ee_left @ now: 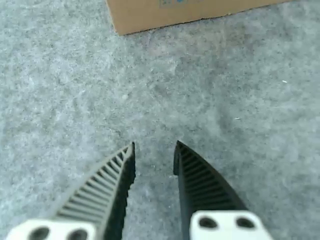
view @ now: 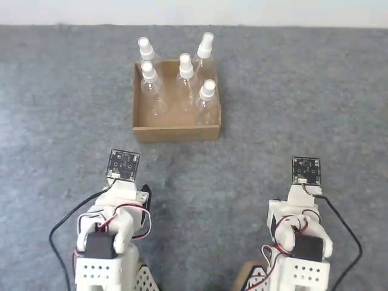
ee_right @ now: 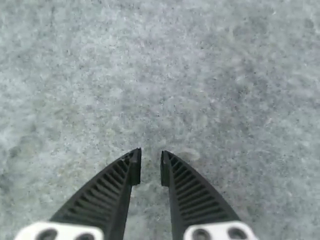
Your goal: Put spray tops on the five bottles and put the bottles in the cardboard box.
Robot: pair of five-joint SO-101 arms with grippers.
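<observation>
Both sets of jaws are empty. On the left gripper (ee_left: 154,145) the jaws stand moderately apart with nothing between them. On the right gripper (ee_right: 150,151) they are nearly closed, leaving only a narrow gap at the tips. Each gripper hangs low over the grey felt-like table covering (view: 303,91), and both arms are drawn back at the near edge, well apart from the work. Ahead of the left gripper sits the brown open-topped cardboard box (view: 176,132), with its near corner in the left wrist view (ee_left: 150,15). All five clear plastic bottles carry white spray tops. Three stand upright inside the box: one at its left (view: 151,85), one in the middle (view: 186,76) and one at its right (view: 207,100). Two more stand at the far wall, one at the left corner (view: 145,48) and one at the right corner (view: 205,47); whether they are inside the box or just behind it cannot be determined. The task therefore appears complete or nearly so. If the far two bottles are outside, reaching them means passing over or beside the packed ones, and a low wrist would topple these light, tall bottles. A push on the box wall could slide the box. The right jaws would have to be widened before any approach, or the tips would strike a bottle rather than straddle it.
</observation>
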